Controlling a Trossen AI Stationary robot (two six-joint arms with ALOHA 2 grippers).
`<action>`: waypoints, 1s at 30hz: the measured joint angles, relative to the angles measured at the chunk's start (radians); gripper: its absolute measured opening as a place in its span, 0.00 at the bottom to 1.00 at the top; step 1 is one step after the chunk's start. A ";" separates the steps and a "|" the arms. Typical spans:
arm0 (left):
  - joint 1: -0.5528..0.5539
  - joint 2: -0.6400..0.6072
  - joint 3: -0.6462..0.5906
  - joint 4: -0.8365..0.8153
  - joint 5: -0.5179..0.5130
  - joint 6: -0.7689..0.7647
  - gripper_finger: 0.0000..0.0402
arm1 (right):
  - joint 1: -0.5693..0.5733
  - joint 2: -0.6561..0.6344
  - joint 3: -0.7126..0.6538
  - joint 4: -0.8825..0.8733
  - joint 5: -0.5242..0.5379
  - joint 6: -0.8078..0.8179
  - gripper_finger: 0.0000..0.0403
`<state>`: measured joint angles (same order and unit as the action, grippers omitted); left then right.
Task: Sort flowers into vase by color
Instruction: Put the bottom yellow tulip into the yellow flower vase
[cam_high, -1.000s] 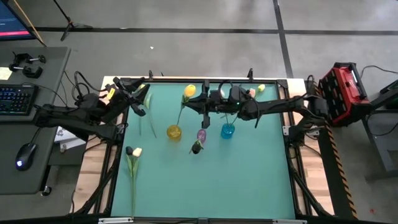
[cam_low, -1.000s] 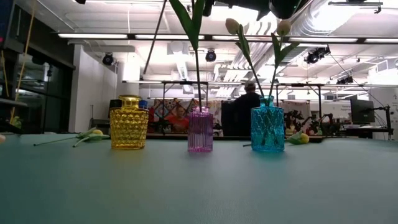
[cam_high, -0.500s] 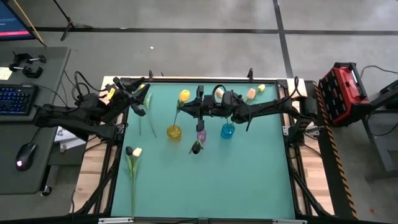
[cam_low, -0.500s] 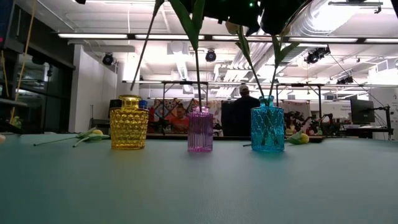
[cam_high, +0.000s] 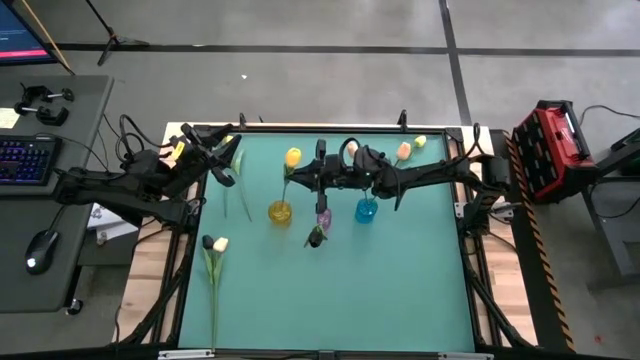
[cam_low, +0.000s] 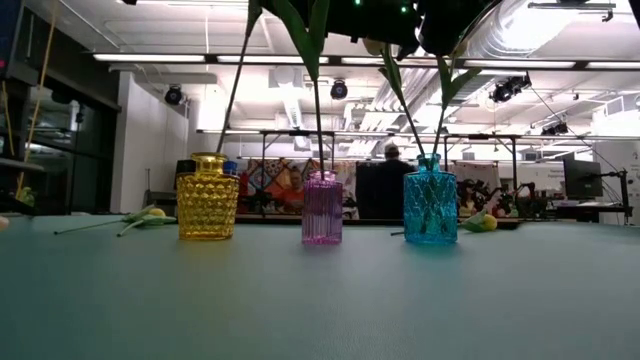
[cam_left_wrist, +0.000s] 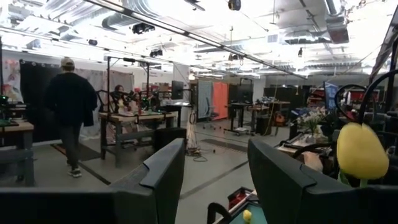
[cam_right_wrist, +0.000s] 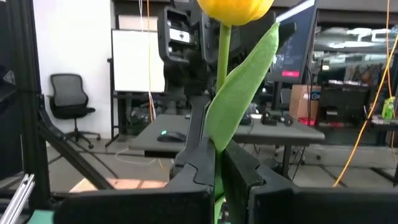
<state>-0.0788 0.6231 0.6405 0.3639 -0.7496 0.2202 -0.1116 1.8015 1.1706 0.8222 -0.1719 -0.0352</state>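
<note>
My right gripper (cam_high: 301, 180) is shut on a yellow tulip (cam_high: 293, 157) above the table's middle. The tulip's stem (cam_low: 232, 95) slants down to the mouth of the yellow vase (cam_low: 208, 197). A purple vase (cam_low: 322, 207) holds a dark flower (cam_high: 316, 237). Two peach flowers (cam_high: 352, 150) stand in the blue vase (cam_low: 430, 200). My left gripper (cam_left_wrist: 211, 177) waits open and empty at the table's far left corner. More flowers (cam_high: 215, 245) lie flat on the table near the left edge. My right gripper pinches the yellow tulip's stem (cam_right_wrist: 217, 148) between its two fingers, at the base of a leaf and well below the head (cam_right_wrist: 235, 7). The fingers come level from the table's right and lie across the stem. The tulip stands nearly upright, its lower end at the yellow vase's mouth.
A loose green stem (cam_high: 240, 190) lies by the left gripper and a yellow flower (cam_high: 420, 141) lies at the far right of the table. The near half of the green table (cam_high: 330, 300) is bare except for tulips lying at its left. People and workbenches show beyond the far edge.
My right gripper has moved down and toward the table's left edge, still shut on the yellow tulip. The tulip's head has shifted left with it, and the stem's lower end has sunk toward the yellow vase's mouth.
</note>
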 joint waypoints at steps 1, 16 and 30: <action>0.000 0.000 0.000 0.000 0.000 0.002 0.41 | 0.000 0.000 0.000 -0.015 0.000 -0.003 0.00; 0.000 0.000 0.000 0.001 -0.005 0.001 0.41 | 0.000 0.000 0.000 -0.026 0.003 -0.017 0.00; 0.000 0.000 0.000 0.001 -0.006 0.001 0.41 | 0.001 0.000 0.000 -0.026 0.059 0.140 0.14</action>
<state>-0.0788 0.6231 0.6407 0.3649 -0.7559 0.2207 -0.1104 1.8019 1.1706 0.7962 -0.1127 0.1047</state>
